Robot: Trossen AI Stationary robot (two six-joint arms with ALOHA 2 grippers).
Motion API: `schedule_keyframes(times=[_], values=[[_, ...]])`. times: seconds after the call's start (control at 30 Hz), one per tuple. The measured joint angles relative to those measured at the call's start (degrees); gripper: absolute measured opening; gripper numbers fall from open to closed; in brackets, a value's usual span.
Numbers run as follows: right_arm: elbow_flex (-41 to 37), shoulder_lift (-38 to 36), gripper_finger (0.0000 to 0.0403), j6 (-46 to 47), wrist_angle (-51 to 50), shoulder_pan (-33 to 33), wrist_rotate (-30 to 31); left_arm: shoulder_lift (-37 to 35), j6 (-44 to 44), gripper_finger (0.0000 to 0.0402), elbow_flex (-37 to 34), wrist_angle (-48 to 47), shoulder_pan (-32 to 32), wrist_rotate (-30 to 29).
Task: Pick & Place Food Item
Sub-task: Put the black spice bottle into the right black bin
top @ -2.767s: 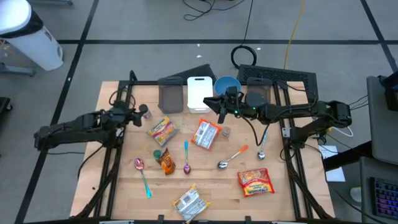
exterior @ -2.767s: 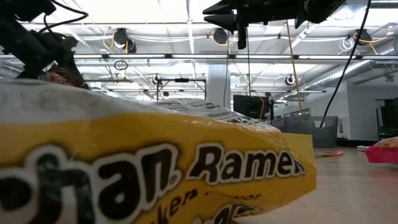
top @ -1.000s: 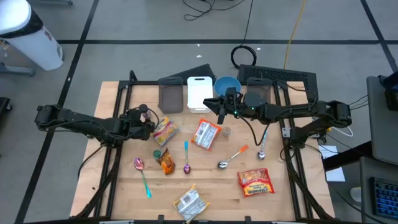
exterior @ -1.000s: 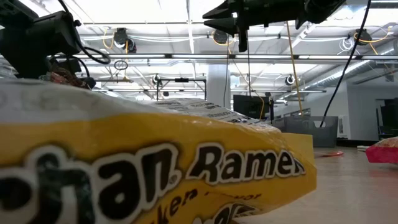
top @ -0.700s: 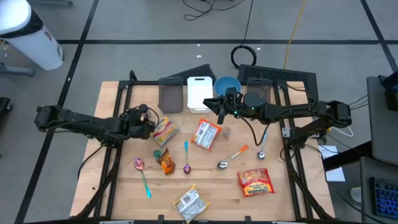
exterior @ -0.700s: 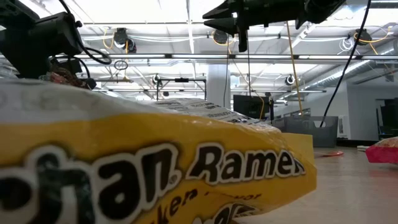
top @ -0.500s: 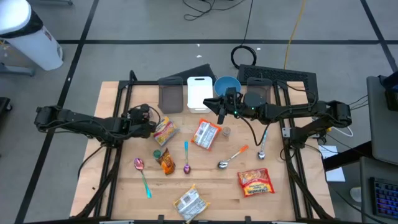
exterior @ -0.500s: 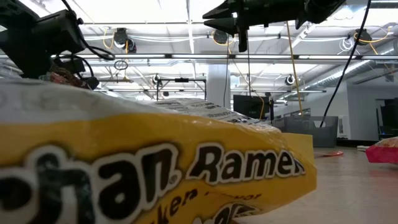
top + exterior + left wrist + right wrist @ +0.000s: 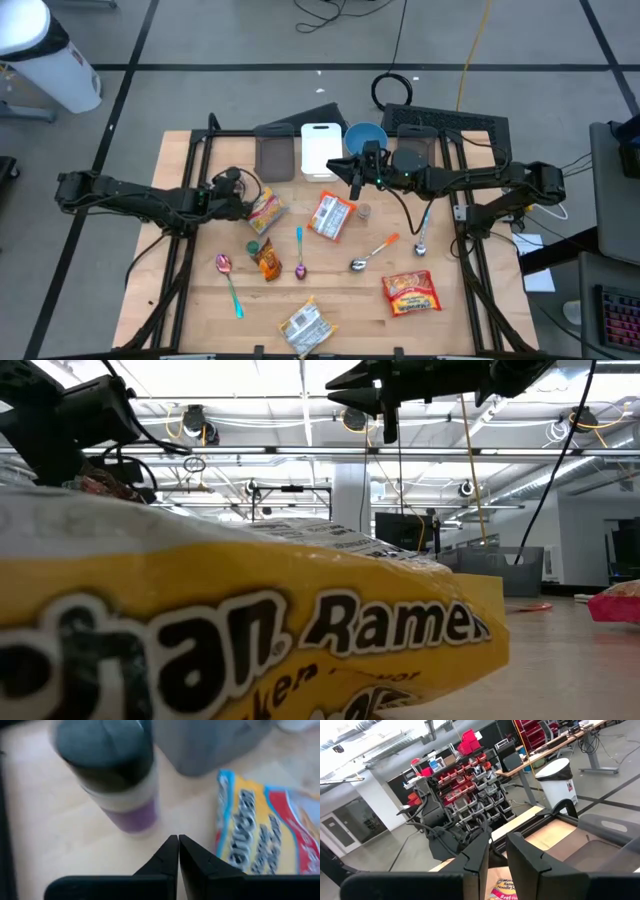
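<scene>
Claws first. Left claw (image 9: 243, 203) sits low over the wooden table (image 9: 180, 300) at its left-centre, fingers (image 9: 167, 855) pressed together tip to tip with nothing between them in the left wrist view. Just ahead of the tips stands a small clear jar with a dark lid and purple contents (image 9: 115, 775); beside them lies a yellow, red and blue ramen noodle packet (image 9: 264, 210), flat on the table, its near edge right by the claw. Whether the tips touch the packet's edge is hard to tell from above.

Right claw (image 9: 357, 178) hangs high near the back centre of the table, in front of a blue round bowl (image 9: 366, 134) and a white rectangular cutting board (image 9: 320, 150). Its fingers (image 9: 477, 857) stand slightly apart, with nothing seen between them.

Other items on the table: a second orange-and-white noodle packet (image 9: 332, 216) at centre, a red noodle packet (image 9: 411, 293) toward the front right, a silver-and-yellow noodle packet (image 9: 304, 326) at the front edge, a small brown snack pouch (image 9: 268, 260), and several spoons, among them a teal-handled spoon with a pink bowl (image 9: 228, 280) and a blue-handled spoon (image 9: 299, 252). A grey square tray (image 9: 274, 158) lies left of the cutting board.
</scene>
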Motion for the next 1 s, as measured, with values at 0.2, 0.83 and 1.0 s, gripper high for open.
schedule_keyframes(times=[0.2, 0.83, 1.0], values=[[0.0, 0.0, 0.0061, 0.8, -0.4, 0.0, 0.0, 0.0, -2.5, 0.0040, 0.0, 0.0, 0.0, 5.9], [0.0, 0.0, 0.0061, 0.6, -0.7, 0.0, 0.1, 0.0, -3.9, 0.0056, 0.0, -5.1, 0.4, 22.6], [0.0, 0.0, 0.0061, 0.6, -2.2, 0.0, 0.1, 0.0, -4.4, 0.0115, 0.0, -4.9, 0.4, 25.0]])
